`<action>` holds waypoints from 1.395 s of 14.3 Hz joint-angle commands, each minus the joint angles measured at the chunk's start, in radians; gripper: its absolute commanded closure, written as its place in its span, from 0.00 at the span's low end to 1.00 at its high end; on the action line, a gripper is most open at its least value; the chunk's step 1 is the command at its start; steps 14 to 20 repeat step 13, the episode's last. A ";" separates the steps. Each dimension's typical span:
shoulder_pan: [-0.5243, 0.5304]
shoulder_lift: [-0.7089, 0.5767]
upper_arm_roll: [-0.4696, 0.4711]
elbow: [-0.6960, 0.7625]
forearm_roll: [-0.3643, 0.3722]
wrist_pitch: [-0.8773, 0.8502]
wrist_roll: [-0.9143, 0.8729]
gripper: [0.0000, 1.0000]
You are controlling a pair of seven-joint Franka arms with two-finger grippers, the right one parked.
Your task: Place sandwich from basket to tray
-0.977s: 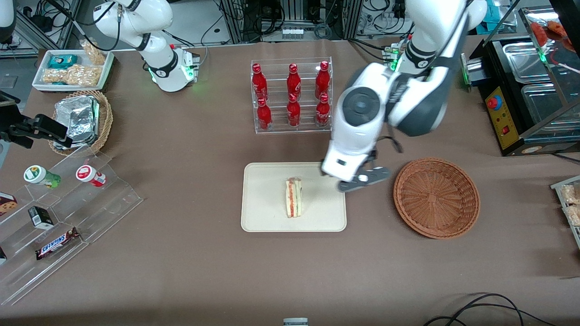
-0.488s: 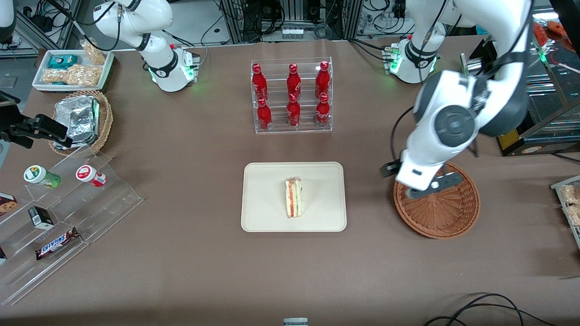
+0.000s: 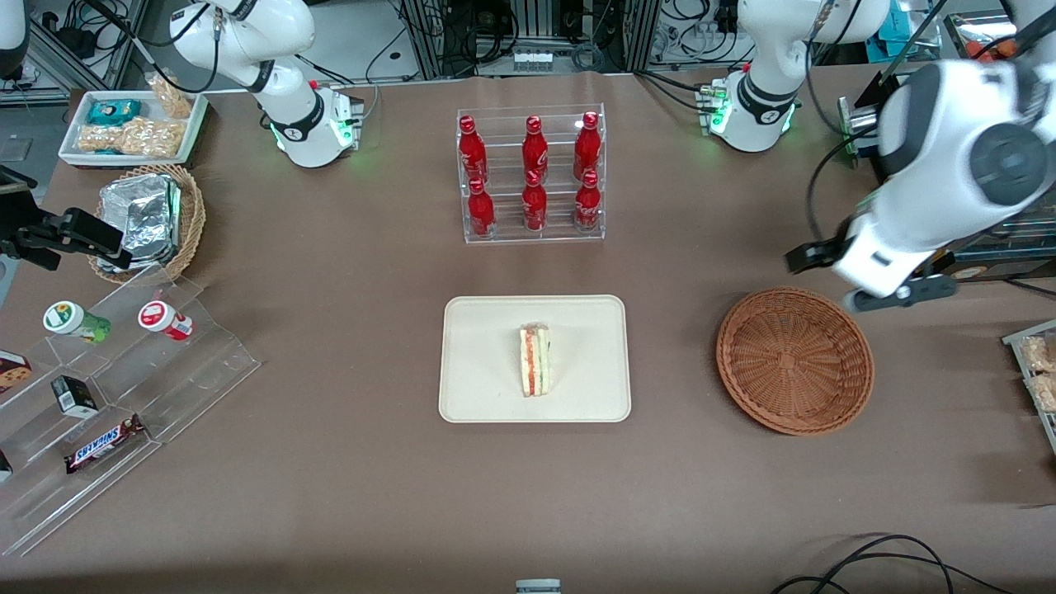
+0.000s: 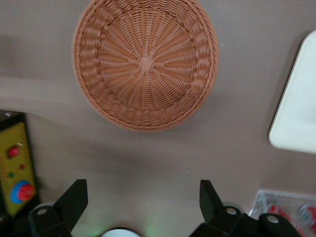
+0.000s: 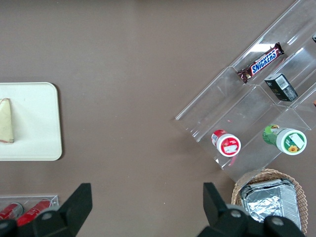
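The sandwich [image 3: 535,360] lies on the cream tray [image 3: 478,330], near its middle, cut edge up with red and green layers showing. It also shows in the right wrist view [image 5: 6,121] on the tray [image 5: 34,123]. The reddish-brown basket [image 3: 794,360] is empty and stands beside the tray, toward the working arm's end. My left gripper [image 3: 854,285] hangs above the table just past the basket's rim, farther from the front camera. In the left wrist view the gripper [image 4: 142,190] is open and empty, with the basket [image 4: 145,64] and a tray corner [image 4: 298,108] in sight.
A clear rack of red bottles [image 3: 532,173] stands farther from the front camera than the tray. A black appliance with a red button [image 3: 916,206] is close to my gripper. A stepped acrylic display [image 3: 124,371], a tan basket of foil packs [image 3: 148,219] and a white snack tray [image 3: 132,124] lie toward the parked arm's end.
My left gripper has swung from the tray's edge, over the basket, toward the working arm's end of the table. The sandwich has stayed on the tray.
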State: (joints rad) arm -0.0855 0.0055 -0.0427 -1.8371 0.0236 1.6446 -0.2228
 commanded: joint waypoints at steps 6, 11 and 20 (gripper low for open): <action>0.148 -0.030 -0.100 0.087 0.006 -0.029 0.263 0.00; 0.099 -0.010 -0.010 0.157 -0.007 -0.026 0.261 0.00; 0.098 -0.004 -0.006 0.160 -0.020 -0.022 0.258 0.00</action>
